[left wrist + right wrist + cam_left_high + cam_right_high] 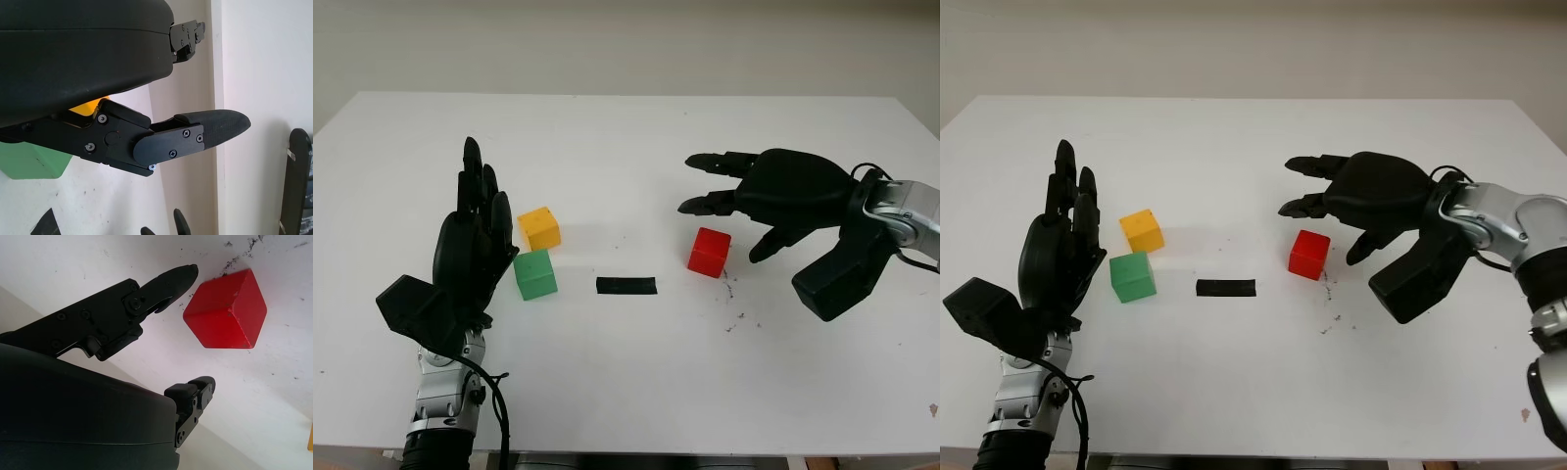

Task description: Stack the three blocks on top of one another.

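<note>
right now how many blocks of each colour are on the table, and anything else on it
yellow block: 1
green block: 1
red block: 1
black strip: 1
total: 4 things on the white table, 3 of them blocks, none stacked

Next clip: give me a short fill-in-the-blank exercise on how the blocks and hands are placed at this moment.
1. The right hand hovers open by the ____ block, not touching it.
2. The yellow block sits just behind the ____ block on the white table.
3. The strip of black tape lies between the green block and the ____ block.
4. The number of blocks stacked on another block is ____.

Missing words: red; green; red; zero. The left hand is open beside the green and yellow blocks.
</note>
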Robot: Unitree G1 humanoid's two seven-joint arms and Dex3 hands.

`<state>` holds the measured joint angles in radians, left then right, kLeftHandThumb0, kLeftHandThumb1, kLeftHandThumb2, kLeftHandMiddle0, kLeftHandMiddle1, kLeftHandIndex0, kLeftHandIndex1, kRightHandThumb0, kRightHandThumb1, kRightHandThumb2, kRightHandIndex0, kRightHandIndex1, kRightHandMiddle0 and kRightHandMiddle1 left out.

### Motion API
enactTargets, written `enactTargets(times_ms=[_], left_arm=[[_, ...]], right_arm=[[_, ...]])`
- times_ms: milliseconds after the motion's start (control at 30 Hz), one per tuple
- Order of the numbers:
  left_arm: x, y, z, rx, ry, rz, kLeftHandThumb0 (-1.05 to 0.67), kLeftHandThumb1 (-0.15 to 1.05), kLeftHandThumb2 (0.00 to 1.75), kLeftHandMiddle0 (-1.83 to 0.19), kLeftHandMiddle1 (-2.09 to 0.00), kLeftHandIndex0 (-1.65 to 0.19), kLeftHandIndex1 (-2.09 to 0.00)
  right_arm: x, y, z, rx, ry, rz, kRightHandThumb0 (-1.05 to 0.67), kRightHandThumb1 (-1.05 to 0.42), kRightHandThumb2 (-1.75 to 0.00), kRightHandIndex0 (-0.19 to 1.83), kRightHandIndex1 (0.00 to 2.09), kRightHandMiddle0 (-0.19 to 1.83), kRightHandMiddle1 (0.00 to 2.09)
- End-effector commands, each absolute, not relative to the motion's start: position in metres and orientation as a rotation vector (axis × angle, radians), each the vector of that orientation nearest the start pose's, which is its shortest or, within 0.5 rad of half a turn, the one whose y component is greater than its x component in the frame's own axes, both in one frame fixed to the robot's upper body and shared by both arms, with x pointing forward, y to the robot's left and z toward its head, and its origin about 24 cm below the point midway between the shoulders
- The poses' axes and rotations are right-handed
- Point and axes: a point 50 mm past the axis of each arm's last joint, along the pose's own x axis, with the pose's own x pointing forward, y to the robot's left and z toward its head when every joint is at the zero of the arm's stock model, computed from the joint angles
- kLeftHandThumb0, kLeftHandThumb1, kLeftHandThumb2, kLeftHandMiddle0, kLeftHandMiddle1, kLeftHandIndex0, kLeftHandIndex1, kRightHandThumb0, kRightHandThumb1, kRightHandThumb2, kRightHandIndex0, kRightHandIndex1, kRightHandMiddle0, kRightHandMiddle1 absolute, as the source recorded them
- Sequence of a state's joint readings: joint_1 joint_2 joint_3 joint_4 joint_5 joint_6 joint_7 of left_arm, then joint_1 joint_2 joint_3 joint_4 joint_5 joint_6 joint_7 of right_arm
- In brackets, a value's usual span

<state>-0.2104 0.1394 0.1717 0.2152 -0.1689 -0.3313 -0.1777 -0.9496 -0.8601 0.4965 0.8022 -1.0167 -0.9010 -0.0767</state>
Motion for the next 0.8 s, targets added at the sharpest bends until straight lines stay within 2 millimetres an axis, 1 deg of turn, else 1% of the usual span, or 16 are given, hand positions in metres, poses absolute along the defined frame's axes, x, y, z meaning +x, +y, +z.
enactTargets(times_ms=[0, 267, 433, 600, 733, 767], left_arm=[[0.284, 0.201, 0.088, -0.001, -0.359, -0.03, -0.74, 1.05, 0.63, 0.19, 0.0, 0.19, 0.0], [0.282, 0.202, 0.088, -0.005, -0.364, -0.015, -0.73, 1.05, 0.62, 0.19, 0.0, 0.19, 0.0], [0.281, 0.203, 0.088, -0.003, -0.369, -0.023, -0.72, 1.05, 0.62, 0.19, 0.0, 0.19, 0.0], [0.281, 0.202, 0.088, -0.012, -0.36, -0.02, -0.73, 1.05, 0.61, 0.19, 0.0, 0.19, 0.0], [0.282, 0.2, 0.088, -0.01, -0.356, -0.024, -0.74, 1.05, 0.62, 0.19, 0.0, 0.19, 0.0], [0.282, 0.2, 0.089, -0.007, -0.357, -0.026, -0.74, 1.05, 0.62, 0.19, 0.0, 0.19, 0.0]], right_arm=[[0.356, -0.212, 0.177, -1.897, -0.598, 0.727, -0.51, -0.79, -0.05, 0.01, 0.04, 0.4, 0.06], [0.36, -0.207, 0.165, -1.885, -0.597, 0.769, -0.52, -0.81, -0.06, 0.01, 0.05, 0.41, 0.06], [0.361, -0.208, 0.16, -1.879, -0.61, 0.756, -0.47, -0.82, -0.06, 0.03, 0.06, 0.52, 0.11], [0.361, -0.209, 0.158, -1.843, -0.605, 0.752, -0.44, -0.82, -0.06, 0.02, 0.05, 0.55, 0.12], [0.361, -0.21, 0.156, -1.829, -0.613, 0.751, -0.41, -0.84, -0.06, 0.02, 0.05, 0.58, 0.14], [0.361, -0.21, 0.156, -1.834, -0.616, 0.75, -0.41, -0.86, -0.07, 0.02, 0.05, 0.62, 0.16]])
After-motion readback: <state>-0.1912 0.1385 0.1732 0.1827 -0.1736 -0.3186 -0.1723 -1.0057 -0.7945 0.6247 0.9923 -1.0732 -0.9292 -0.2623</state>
